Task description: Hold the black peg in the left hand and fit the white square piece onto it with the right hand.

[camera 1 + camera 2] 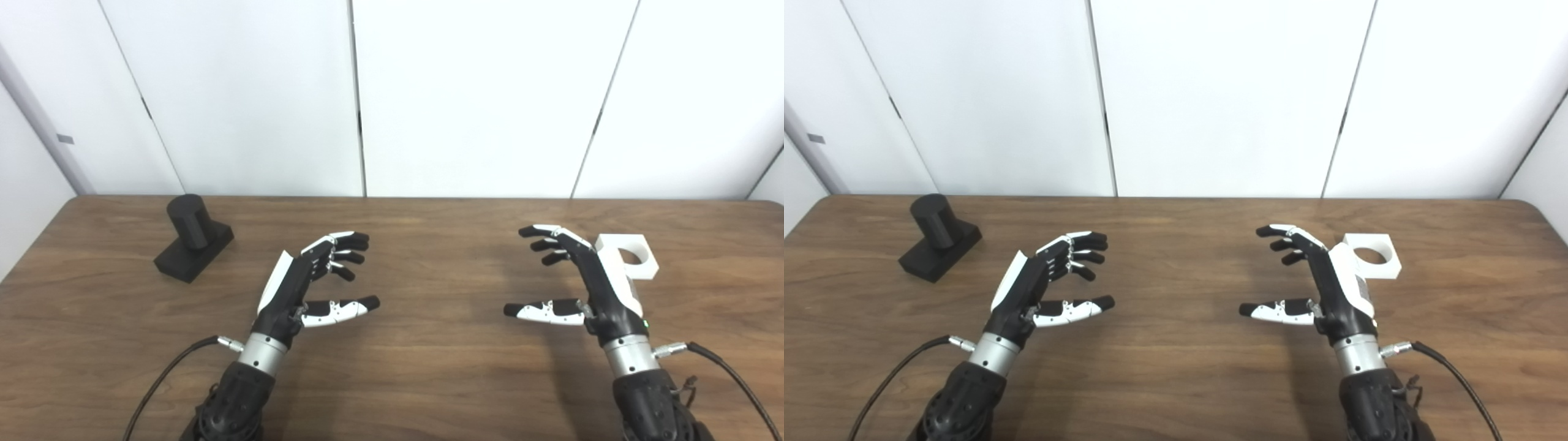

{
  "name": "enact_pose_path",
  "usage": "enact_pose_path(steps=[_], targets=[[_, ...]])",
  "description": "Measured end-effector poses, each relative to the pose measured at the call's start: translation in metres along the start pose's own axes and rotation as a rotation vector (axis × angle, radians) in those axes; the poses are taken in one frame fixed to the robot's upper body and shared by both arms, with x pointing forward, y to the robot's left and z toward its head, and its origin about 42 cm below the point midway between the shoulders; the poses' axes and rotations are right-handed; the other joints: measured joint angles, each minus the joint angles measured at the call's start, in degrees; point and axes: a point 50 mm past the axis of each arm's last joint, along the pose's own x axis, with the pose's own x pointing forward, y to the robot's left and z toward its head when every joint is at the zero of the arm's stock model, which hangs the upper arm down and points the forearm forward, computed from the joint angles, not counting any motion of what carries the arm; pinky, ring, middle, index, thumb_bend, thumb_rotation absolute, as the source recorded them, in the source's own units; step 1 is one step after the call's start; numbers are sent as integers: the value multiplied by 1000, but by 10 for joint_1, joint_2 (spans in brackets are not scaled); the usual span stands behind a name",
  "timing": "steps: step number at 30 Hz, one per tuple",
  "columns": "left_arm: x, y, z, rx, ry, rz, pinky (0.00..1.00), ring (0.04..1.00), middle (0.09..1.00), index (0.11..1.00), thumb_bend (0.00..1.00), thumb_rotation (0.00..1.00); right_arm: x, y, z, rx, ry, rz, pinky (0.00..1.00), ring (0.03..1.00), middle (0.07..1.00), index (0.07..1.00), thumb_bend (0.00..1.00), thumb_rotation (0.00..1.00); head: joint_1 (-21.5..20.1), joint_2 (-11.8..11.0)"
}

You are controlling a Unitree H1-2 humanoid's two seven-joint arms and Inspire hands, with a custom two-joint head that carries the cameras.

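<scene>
The black peg (191, 236), a short cylinder on a flat black base, stands on the wooden table (429, 361) at the far left. The white square piece (1373, 255) with a round hole lies flat at the right, just behind my right hand and partly hidden by it in the left eye view. My left hand (306, 285) is open and empty, held over the table to the right of the peg. My right hand (582, 282) is open and empty, just left of the white piece.
White wall panels (478, 92) rise right behind the table's far edge. Black cables (165, 373) run from both wrists toward the front edge.
</scene>
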Motion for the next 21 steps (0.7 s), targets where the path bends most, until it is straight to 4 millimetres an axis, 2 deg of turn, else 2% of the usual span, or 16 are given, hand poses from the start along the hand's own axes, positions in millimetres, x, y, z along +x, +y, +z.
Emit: enact_pose_path(steps=[7, 9, 11, 12, 13, 16, 19, 20, 21], targets=[[0, 0, 0, 0, 1, -1, 570, 702, 755, 736, 730, 34, 0, 0, 0, -3, -1, 0, 588, 697, 769, 710, 659, 0, 11, -1], [0, -1, 0, -2, 1, -1, 574, 704, 757, 737, 733, 47, 0, 0, 0, 1, -1, 0, 587, 699, 769, 710, 661, 0, 32, -4], [0, -3, 0, -3, 1, -4, 572, 704, 756, 741, 737, 64, 0, -1, 0, 7, -4, -1, 595, 704, 772, 710, 659, 0, 72, -13], [1, -4, 0, -5, 1, -6, 573, 706, 757, 743, 737, 66, 0, -2, -1, 10, -8, -1, 600, 705, 772, 711, 659, 0, 72, -13], [1, -6, 0, -9, 2, -8, 569, 705, 757, 744, 738, 69, 0, -3, -1, 14, -13, -2, 601, 703, 772, 713, 658, 0, 89, -18], [2, -15, -1, -22, 8, -13, 556, 701, 756, 742, 749, 70, -1, -8, -5, 17, -20, -5, 578, 689, 767, 711, 658, 0, 132, -32], [4, -25, 0, -31, 10, -15, 577, 709, 764, 750, 748, 99, -2, -13, -12, 16, -3, -11, 570, 690, 768, 714, 662, 0, 148, -38], [5, -29, 1, -31, 12, -15, 578, 707, 764, 752, 741, 105, -2, -14, -14, 16, 2, -14, 568, 690, 767, 715, 662, 0, 181, -49], [6, -31, 1, -19, 13, -16, 581, 706, 764, 752, 736, 105, -3, -17, -15, 15, 5, -16, 565, 690, 767, 716, 662, 0, 181, -49]])
